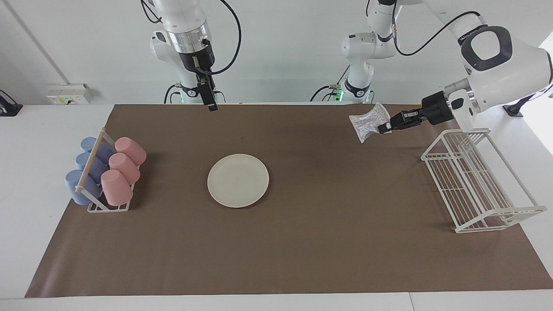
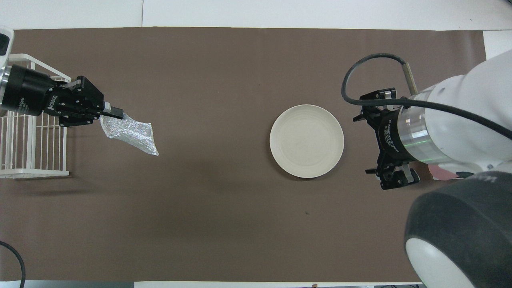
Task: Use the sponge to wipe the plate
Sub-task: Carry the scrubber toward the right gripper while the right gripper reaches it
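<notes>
Surface: brown mat (image 1: 302,242) spread over a white table (image 1: 34,181), pale wall at the robots' end.
Plate: cream-white plate (image 1: 238,180) flat on the mat, near the middle, somewhat toward the right arm's end; nothing on it.
Sponge: silvery crinkled sponge (image 1: 368,121) up in the air over bare mat, toward the left arm's end, well apart from the plate. Most of it hangs free past the fingertips, pointing toward the plate.
Left gripper: left gripper (image 1: 384,127) reaches out slanting down from beside the rack, fingers pinched tight on one edge of the sponge. In the overhead view the left gripper (image 2: 117,112) and sponge (image 2: 130,133) sit just off the rack's edge.
Right gripper: right gripper (image 1: 211,103) held high over the mat between the plate and the cup holder, pointing down, jaws spread wide, holding nothing; this arm waits.
Wire rack: white wire rack (image 1: 479,181) on the mat at the left arm's end.
Cups: pink cups (image 1: 123,168) and blue cups (image 1: 86,170) lying in a small cup holder (image 1: 108,207) at the right arm's end.
</notes>
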`<state>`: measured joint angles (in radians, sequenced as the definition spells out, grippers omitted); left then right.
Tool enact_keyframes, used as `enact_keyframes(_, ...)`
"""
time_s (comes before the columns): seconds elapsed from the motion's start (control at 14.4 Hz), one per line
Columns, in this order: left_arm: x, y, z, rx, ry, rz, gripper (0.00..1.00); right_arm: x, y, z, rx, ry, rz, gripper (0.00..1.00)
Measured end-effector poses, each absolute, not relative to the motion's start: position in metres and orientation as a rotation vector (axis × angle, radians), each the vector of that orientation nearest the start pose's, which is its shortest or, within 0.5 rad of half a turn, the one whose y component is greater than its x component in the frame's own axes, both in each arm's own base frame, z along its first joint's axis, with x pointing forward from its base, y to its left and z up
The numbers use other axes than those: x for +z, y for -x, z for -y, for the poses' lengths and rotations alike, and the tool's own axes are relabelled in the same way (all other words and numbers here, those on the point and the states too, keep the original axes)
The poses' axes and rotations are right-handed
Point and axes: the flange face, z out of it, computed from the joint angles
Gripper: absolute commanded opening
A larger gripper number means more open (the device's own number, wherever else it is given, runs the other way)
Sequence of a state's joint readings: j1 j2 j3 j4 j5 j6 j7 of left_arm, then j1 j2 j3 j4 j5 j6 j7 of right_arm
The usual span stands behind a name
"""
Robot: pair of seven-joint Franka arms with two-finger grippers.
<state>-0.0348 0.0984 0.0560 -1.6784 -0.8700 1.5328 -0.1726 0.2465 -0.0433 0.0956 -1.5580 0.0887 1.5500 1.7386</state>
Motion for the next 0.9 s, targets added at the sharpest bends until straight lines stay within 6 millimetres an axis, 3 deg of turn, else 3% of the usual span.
enact_keyframes(0.28, 0.532, -0.536, 0.085, -0.253, -2.009, -0.271, 0.00, 0.653, -0.504, -0.192, 0.083, 2.353, -1.964, 1.00)
enact_keyframes(0.62, 0.513, -0.491, 0.138, -0.115, -1.857, -0.168, 0.00, 0.653, -0.501, -0.200, 0.080, 2.409, -1.891, 1.00)
enact_keyframes(0.9, 0.507, -0.448, 0.147, -0.030, -1.786, -0.068, 0.00, 0.654, -0.492, -0.220, 0.081, 2.457, -1.827, 1.00)
